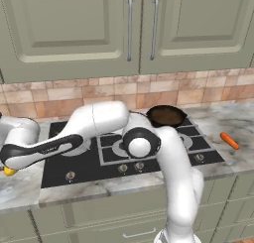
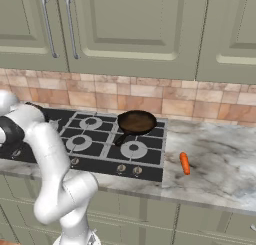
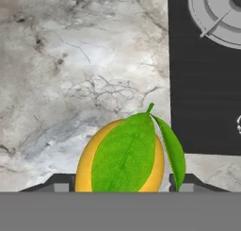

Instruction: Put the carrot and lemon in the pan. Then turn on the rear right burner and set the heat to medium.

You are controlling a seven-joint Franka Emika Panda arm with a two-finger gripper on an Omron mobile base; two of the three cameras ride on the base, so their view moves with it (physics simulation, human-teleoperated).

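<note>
Yellow fruit, the lemon (image 3: 89,164), is seen in the hand view low between the two dark fingertips (image 3: 55,184), with green leaves (image 3: 127,152) lying over its top. One tip stands at each side of it, and the jaws are set apart by about the lemon's width. Whether the tips press on the skin cannot be told, so a grip cannot be confirmed. The lemon is seen against the marbled counter (image 3: 70,60), just beside the black edge of the cooktop (image 3: 202,98).

From the left base view, the arm is stretched far to the left over the cooktop (image 1: 89,162), and a bit of the lemon (image 1: 9,171) shows beneath the hand at the picture's left edge.

The pan (image 1: 166,116) is set on the rear right burner, its inside bare; the burner itself is hidden beneath it. The carrot (image 1: 229,141) lies on the counter to the right of the cooktop, well apart from the pan. In the right base view the carrot (image 2: 185,163) is seen just beside the cooktop's right edge, in front of the pan (image 2: 136,122).
</note>
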